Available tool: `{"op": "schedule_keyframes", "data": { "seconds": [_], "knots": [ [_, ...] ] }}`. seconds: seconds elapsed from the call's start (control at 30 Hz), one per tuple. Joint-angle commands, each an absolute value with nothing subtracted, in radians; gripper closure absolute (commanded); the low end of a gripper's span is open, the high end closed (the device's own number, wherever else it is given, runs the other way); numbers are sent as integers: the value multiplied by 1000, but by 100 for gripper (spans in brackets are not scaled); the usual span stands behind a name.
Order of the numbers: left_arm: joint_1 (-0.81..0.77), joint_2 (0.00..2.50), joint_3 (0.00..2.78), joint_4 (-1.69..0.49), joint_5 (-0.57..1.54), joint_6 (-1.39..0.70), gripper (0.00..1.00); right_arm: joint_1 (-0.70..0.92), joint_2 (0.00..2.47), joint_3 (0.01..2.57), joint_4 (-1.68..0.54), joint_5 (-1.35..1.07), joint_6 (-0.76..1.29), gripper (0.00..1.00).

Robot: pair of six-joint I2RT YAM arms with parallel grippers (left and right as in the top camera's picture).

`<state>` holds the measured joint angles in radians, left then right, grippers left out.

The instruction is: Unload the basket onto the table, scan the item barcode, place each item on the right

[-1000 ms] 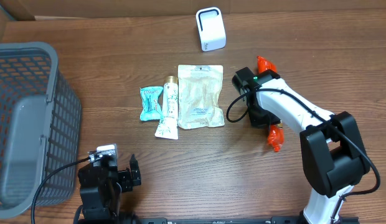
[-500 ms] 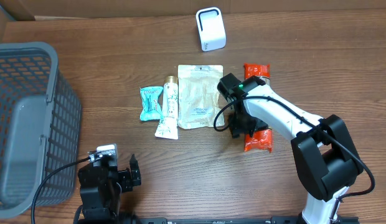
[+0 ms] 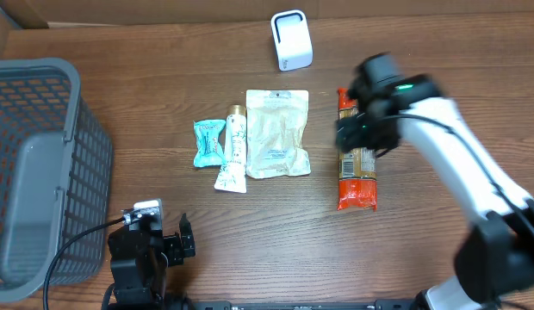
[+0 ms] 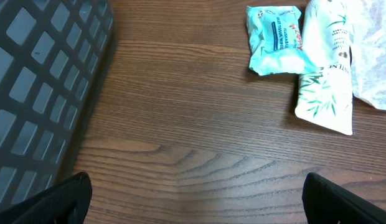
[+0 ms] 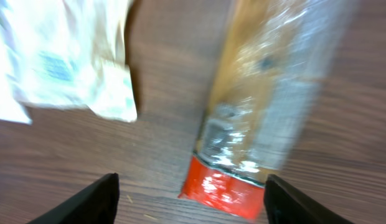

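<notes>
The white scanner (image 3: 291,40) stands at the far edge of the tabletop (image 3: 164,86), and everything else is best placed from it. The item most likely in hand for the task, a long clear packet with red ends (image 3: 357,176), lies flat on the wood on the near side of the scanner and off toward the right arm's side, its length running toward the robot, well apart from the scanner's window. The right gripper (image 3: 363,133) hovers over the packet's far half. In the right wrist view its jaws are spread wide, with the packet (image 5: 268,112) lying below them and neither finger touching it, so nothing is grasped. That view is blurred, but from overhead a barcode can be made out on the packet's upper face. Lying face-up like this, it presents nothing to the scanner, so I judge the scan is not yet done and needs a regrasp and a turn toward the window. Straight in front of the scanner, nearer the robot, a beige pouch (image 3: 277,133), a white tube (image 3: 233,151) and a teal sachet (image 3: 208,142) lie in a tidy row, probably waiting their turn. The grey basket (image 3: 34,69) sits farthest from the scanner on the left arm's side, presumably for finished items. The left gripper (image 4: 199,199) rests by the near edge, jaws fully parted and empty.
</notes>
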<state>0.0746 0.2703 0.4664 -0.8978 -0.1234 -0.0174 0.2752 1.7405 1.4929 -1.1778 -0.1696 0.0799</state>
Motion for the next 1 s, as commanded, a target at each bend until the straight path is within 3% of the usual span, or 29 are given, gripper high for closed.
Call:
{"op": "schedule_keyframes", "data": {
  "seconds": [0.0,0.3,0.97],
  "knots": [
    [80,266,464,-894,-114,4,0,144,1699,1504,-1185,-329,-10,23],
    [80,266,464,-894,-114,4,1,-88,1804,1327,-1068,-606,-171,20],
    [80,266,464,-894,-114,4,1,-53,2072,1129,-735,-746,-186,20]
  ]
}}
